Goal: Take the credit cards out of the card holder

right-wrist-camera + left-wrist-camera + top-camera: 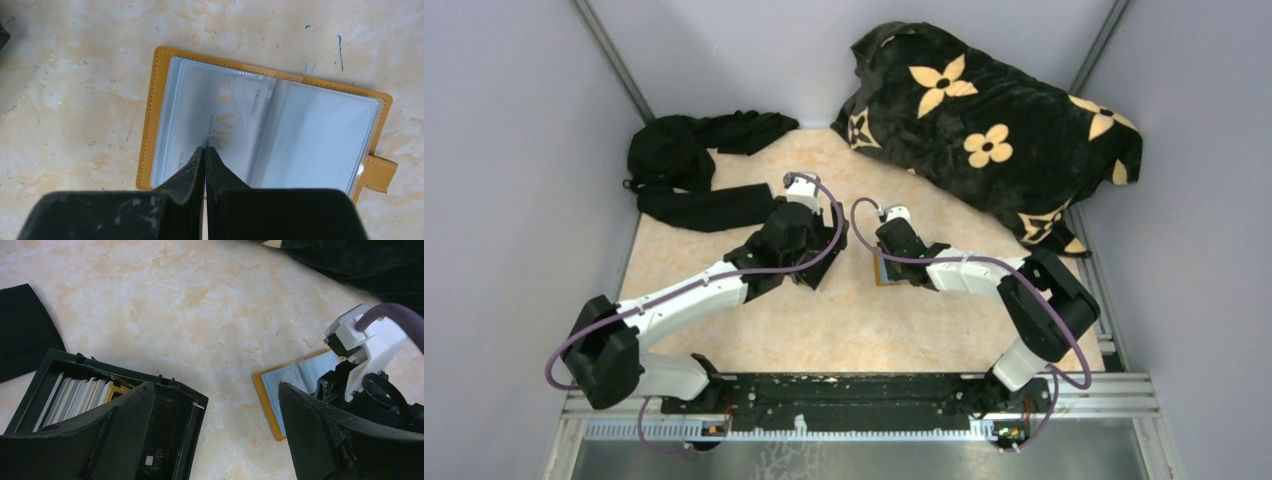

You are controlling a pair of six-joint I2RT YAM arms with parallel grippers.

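**Two robot arms over an unfolded orange card holder on a marbled bench**

Top view: a smooth peach bench (724, 340) with a marble pattern. The left hand (812, 270) and right hand (892, 262) meet near its middle. Only a sliver of the card holder (880, 275) shows beneath the right hand. A plush black blanket (994, 130) with cream flower shapes is heaped at the far right. A crumpled black cloth (689, 175) lies at the far left.

Left wrist view: the left hand (216, 390) is released, its broad matte black fingers (115, 440) spread wide and holding nothing. One finger partly hides a black rectangular box (192, 412). Inside it, thin silvery credit cards (75, 395) stand on edge in a row. To the right lies the holder, with an orange rim and a glossy clear sleeve, half covered by the right arm.

Right wrist view: the holder lies flat on the bench. It is tan-orange with a stitched edge and a tab at the right. Behind its cloudy plastic sleeve sits a pale VIP card (225, 130) with blurred gold letters. The right hand is clenched, its narrow tips pressed together on the sleeve. Whether they pinch anything cannot be made out, and the hand hides the holder's near edge.
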